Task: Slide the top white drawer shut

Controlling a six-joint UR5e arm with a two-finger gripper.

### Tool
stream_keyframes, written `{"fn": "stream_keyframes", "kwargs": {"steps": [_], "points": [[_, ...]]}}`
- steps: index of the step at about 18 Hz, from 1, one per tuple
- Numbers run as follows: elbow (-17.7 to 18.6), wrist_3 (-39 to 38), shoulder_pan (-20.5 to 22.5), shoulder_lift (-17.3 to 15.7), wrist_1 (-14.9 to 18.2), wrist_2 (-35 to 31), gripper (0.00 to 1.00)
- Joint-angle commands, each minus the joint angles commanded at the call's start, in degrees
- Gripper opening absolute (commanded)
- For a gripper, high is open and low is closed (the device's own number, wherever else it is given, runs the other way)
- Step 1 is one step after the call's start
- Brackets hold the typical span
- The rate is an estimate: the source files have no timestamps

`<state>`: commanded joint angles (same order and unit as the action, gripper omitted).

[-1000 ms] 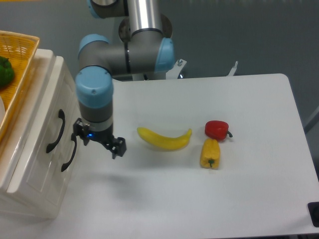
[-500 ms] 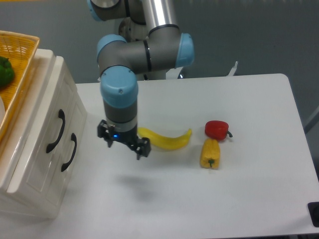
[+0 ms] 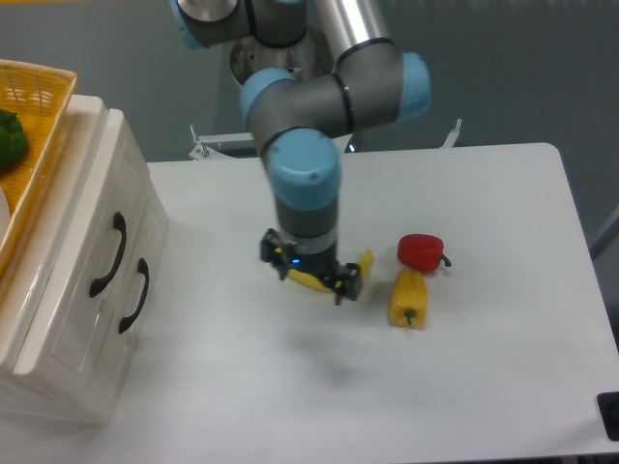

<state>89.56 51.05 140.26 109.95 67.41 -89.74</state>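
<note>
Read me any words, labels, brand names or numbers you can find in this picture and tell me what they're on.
None can be read. The cabinet, basket, arm, hand, banana and both peppers show no lettering or numbers at this sharpness.

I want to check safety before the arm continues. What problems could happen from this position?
The gripper hangs high above the banana, but a sideways sweep lower down might knock it into the yellow pepper or the red pepper. The top white drawer looks flush with the cabinet, so another push there may only strain the handle.
</note>
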Motion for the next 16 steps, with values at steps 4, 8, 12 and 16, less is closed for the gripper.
{"fn": "stream_keyframes", "kwargs": {"steps": [4,8,12,16], "points": [[0.1,6.2,4.6,0.3,0.0,0.0,1.00],[0.2,15.0,9.1,0.5,-0.1,0.1,1.00],[-0.3,21.7,12.6,0.1,-0.2,0.2,1.00],[0.3,26.1,14.4,-0.3,0.1,0.3,1.00]]}}
